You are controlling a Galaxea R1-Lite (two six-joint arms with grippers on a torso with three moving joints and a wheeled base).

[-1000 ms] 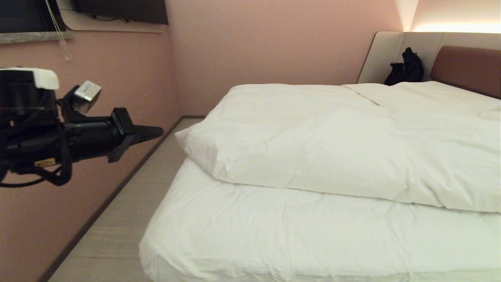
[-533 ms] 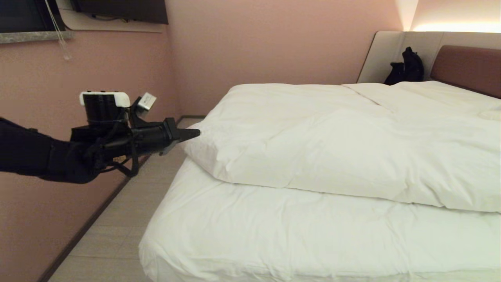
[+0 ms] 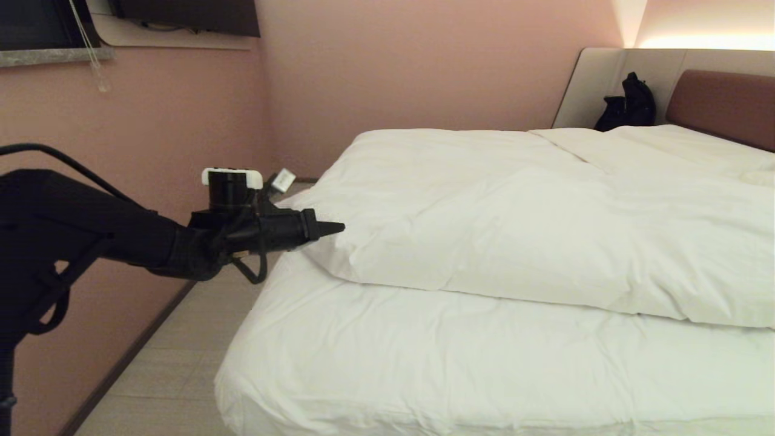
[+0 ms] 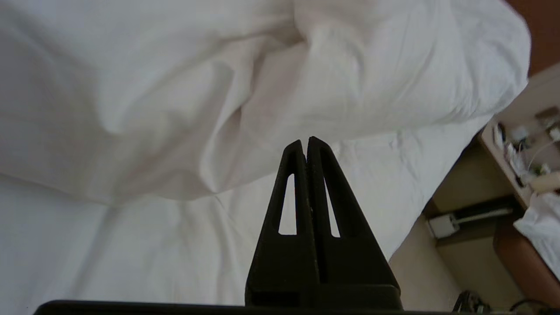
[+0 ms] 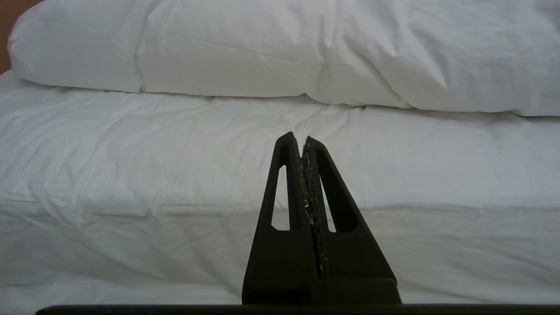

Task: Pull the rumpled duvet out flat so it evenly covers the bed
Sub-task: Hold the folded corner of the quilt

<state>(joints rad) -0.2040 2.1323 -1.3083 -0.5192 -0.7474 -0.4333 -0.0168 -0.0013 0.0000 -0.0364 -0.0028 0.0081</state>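
So the duvet (image 3: 533, 224) is bunched up toward the far side of the bed (image 3: 424, 357), folded back on itself in a fat puffy roll, leaving the mattress sheet (image 3: 460, 357) bare along the near long side. Its folded edge runs lengthwise along the bed, with the near-left corner bulging out over the side nearest the pink wall (image 3: 151, 139). The left gripper (image 3: 339, 228) is reaching in level from the wall side, tips right at that bulging corner of the duvet, fingers pressed together with nothing between them; in the left wrist view the closed tips (image 4: 305, 144) sit just in front of a deep crease in the duvet corner, and I honestly can't tell if they're touching the fabric or just shy of it. The right gripper (image 5: 302, 140) only shows in its own wrist view, also pinched together and empty, hanging off the near long side of the bed and pointing across the bare sheet toward the duvet's folded edge, well apart from it. There's a black bag (image 3: 629, 103) beside the headboard, on its wall side.
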